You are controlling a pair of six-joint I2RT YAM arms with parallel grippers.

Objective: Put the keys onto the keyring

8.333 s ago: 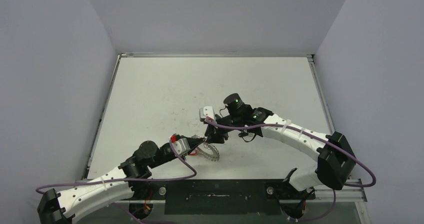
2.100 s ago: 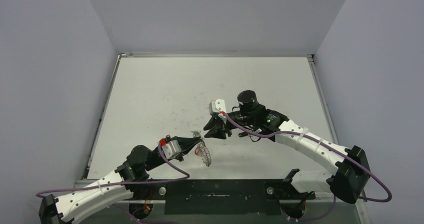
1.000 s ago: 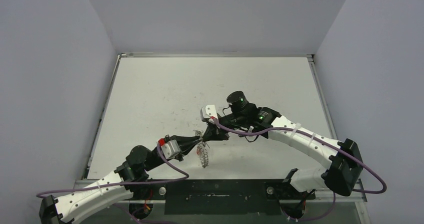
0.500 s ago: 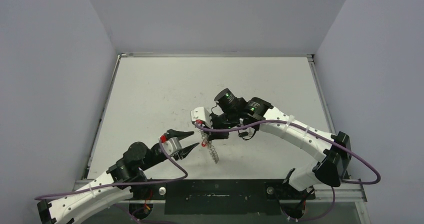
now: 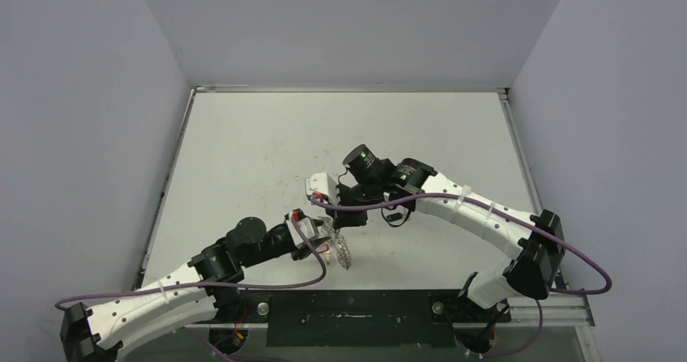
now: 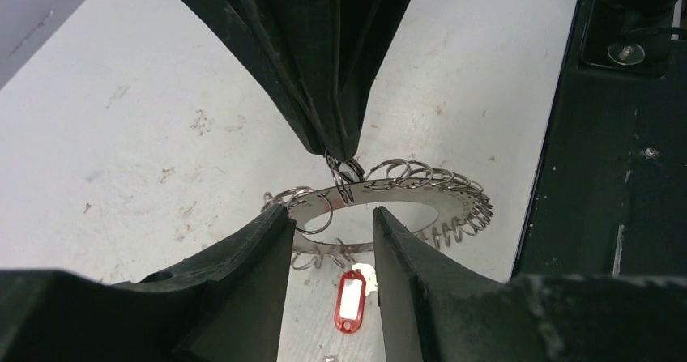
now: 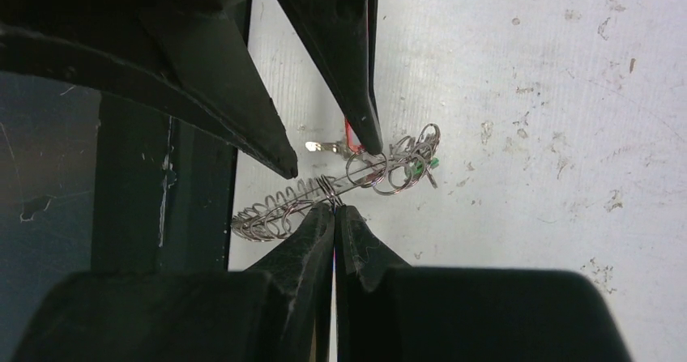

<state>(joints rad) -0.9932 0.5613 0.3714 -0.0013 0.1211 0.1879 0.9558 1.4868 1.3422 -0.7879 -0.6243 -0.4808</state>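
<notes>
Gripping with my right gripper [image 7: 334, 210]: jaws pressed together on one small wire loop at the edge of the keyring [image 6: 389, 193]. The ring hangs tilted, clear of the table [image 5: 259, 151], just ahead of my left wrist.
State of my left gripper [image 6: 332, 220]: jaws apart, holding nothing. Its fingers stand either side of the ring's near edge, and I cannot tell whether they touch it.
Keyring build: a thin, flat, stiff metal band fringed all round with little split loops. Its green tag [image 7: 417, 166] sits at one end.
Handling: light and rigid, but snaggy. Hung from a single loop, I expect it to swing and pivot at any nudge, and the springy loops could slip out of a pinch.
Where to take hold: I would clamp the flat band across its width with my left fingers, leaving the loops free for a key.
Under the ring: a red tag [image 6: 350, 301] hangs from it. A silver piece [image 7: 318, 145] beside it may be a key blade, but it is too small to tell.
Keys: none I can pick out for certain.
Change: half a second ago my left gripper stood open, just to the left of the ring; now it has moved in beneath my right gripper. A second ago it was closed at the ring. My right grip is unchanged.
</notes>
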